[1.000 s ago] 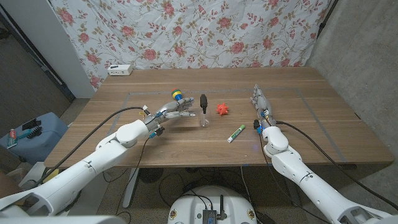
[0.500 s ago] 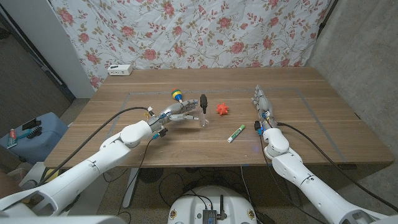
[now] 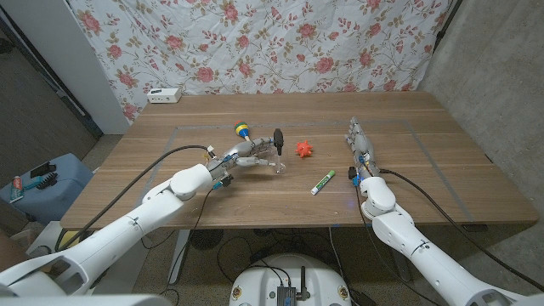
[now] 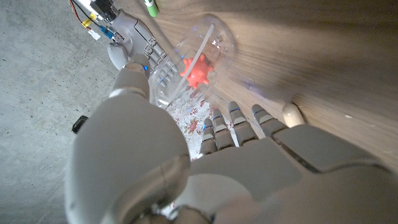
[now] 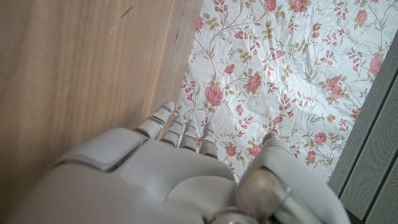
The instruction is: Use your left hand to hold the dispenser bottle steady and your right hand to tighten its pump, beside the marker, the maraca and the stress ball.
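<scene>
Our left hand [image 3: 240,157], fingers spread, reaches the upright bottle [image 3: 277,153] just ahead, while our open right hand [image 3: 360,146] waits well apart.

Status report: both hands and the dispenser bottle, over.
Left hand at the clear plastic dispenser bottle with black pump, grip unconfirmed. Right hand off it, holding nothing. Spiky red stress ball beside the bottle.
</scene>
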